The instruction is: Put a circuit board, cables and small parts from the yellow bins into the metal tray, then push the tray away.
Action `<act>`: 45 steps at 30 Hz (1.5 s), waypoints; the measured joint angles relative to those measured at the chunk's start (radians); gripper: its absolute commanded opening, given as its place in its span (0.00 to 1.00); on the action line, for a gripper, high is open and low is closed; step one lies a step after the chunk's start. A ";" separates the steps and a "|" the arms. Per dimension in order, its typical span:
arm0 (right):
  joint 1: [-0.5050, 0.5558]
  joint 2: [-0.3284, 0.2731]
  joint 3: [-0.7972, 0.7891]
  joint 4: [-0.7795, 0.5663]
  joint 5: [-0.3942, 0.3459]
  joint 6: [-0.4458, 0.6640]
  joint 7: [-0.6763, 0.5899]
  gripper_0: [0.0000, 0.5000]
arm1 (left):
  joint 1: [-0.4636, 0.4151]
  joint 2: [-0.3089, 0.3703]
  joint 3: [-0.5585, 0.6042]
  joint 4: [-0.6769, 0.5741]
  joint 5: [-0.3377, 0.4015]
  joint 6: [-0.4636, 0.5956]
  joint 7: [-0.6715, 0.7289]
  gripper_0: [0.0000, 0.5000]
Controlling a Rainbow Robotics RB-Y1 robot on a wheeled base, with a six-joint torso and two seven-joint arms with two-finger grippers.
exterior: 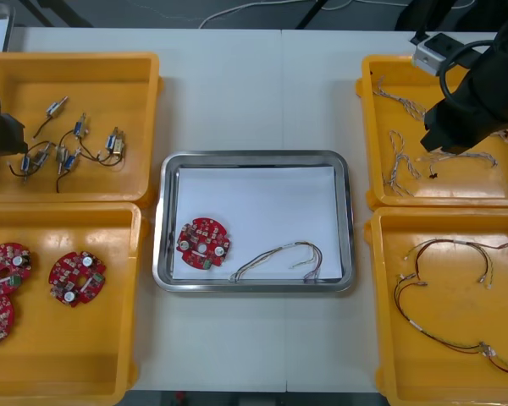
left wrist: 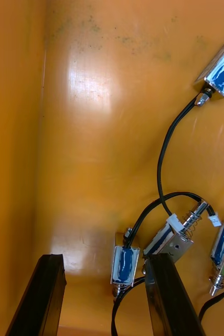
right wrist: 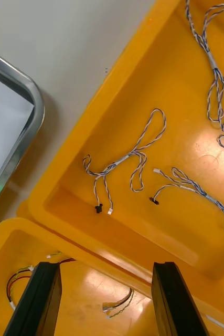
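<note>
A: Metal tray [exterior: 254,159] first. In the front view it sits mid-table between the yellow bins [exterior: 68,210]. A circuit board [exterior: 203,244] lies in its near-left corner, with a thin cable [exterior: 279,256] beside it along the near wall. I see no small parts in it, so I judge fetching one is the step in hand.

B: Agreed. The left gripper [exterior: 2,135] is over the far-left bin [exterior: 144,127], beside the small metal parts [exterior: 68,148]. The right gripper [exterior: 440,142] hangs over the far-right bin [exterior: 368,127] and its twisted blue and white cables [exterior: 398,161].

A: In the right wrist view, the right gripper [right wrist: 104,302] is spread wide and empty, above the rim where the two right bins meet. One twisted cable [right wrist: 125,163] lies loose in the bin beyond, apart from its neighbours.

B: That one looks easiest to take. Grip it at the middle, where the strands bunch.

A: In the left wrist view, the left gripper [left wrist: 104,296] is also wide and empty, low over the bin floor. One small part [left wrist: 125,265] lies between the fingers [left wrist: 38,294], close to the other finger. A second part [left wrist: 169,241] is just beside it, and black leads [left wrist: 167,152] curl around both.

B: Then shift sideways until the part is centred. Close on its metal body, not the lead. Lift slowly, or the neighbour's lead may drag along.
</note>
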 measured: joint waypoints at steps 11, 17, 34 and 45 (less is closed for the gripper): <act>0.000 0.000 -0.043 0.129 0.040 -0.011 0.000 1.00 | -0.001 0.003 -0.008 0.061 0.008 -0.049 0.000 0.88; 0.000 0.000 -0.046 0.203 0.096 -0.063 0.000 1.00 | -0.001 0.003 -0.008 0.061 0.019 -0.048 0.000 0.87; -0.016 0.000 -0.084 0.414 0.152 -0.106 -0.288 1.00 | -0.001 0.003 -0.008 0.062 0.024 -0.030 0.000 0.86; -0.131 0.050 -0.084 0.635 0.259 -0.110 -0.571 1.00 | -0.001 0.002 -0.008 0.062 0.017 -0.021 -0.001 0.85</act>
